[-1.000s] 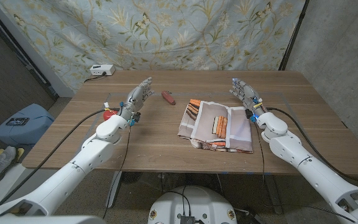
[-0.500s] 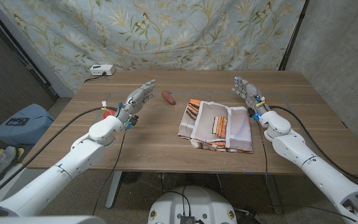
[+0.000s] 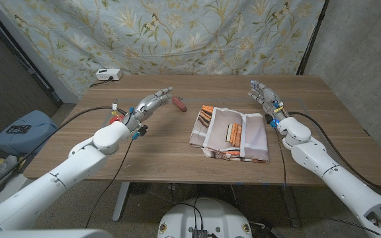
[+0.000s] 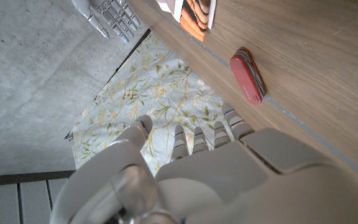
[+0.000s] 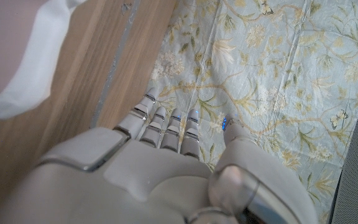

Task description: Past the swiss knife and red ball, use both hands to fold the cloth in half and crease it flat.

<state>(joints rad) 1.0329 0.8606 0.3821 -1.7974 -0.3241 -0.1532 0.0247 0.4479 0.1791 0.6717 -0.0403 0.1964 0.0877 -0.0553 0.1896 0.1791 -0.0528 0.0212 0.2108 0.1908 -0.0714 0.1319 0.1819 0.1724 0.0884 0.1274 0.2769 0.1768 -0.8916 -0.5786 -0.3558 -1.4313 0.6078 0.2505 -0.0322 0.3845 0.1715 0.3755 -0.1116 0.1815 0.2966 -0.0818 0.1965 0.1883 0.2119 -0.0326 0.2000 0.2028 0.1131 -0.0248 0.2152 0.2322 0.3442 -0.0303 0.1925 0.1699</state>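
Note:
A cloth (image 3: 231,133) with white and orange-brown striped panels lies folded and rumpled on the table right of centre; a corner of the cloth (image 4: 194,12) and a white edge of the cloth (image 5: 14,68) show in the wrist views. A red swiss knife (image 3: 178,103) (image 4: 248,77) lies left of it, further back. The red ball (image 3: 114,121) peeks out behind my left wrist. My left hand (image 3: 149,106) (image 4: 185,174) hovers open near the knife, fingers stretched toward it. My right hand (image 3: 263,98) (image 5: 160,149) is open, raised just past the cloth's far right corner.
A small white box (image 3: 108,75) with a cable sits at the table's far left corner. A floral curtain (image 3: 177,33) hangs behind the table. A blue bag (image 3: 22,132) and shoes lie on the floor at the left.
My left hand has moved right and slightly back, its fingers nearer the knife. The right hand has barely shifted. The cloth, knife and ball have not moved.

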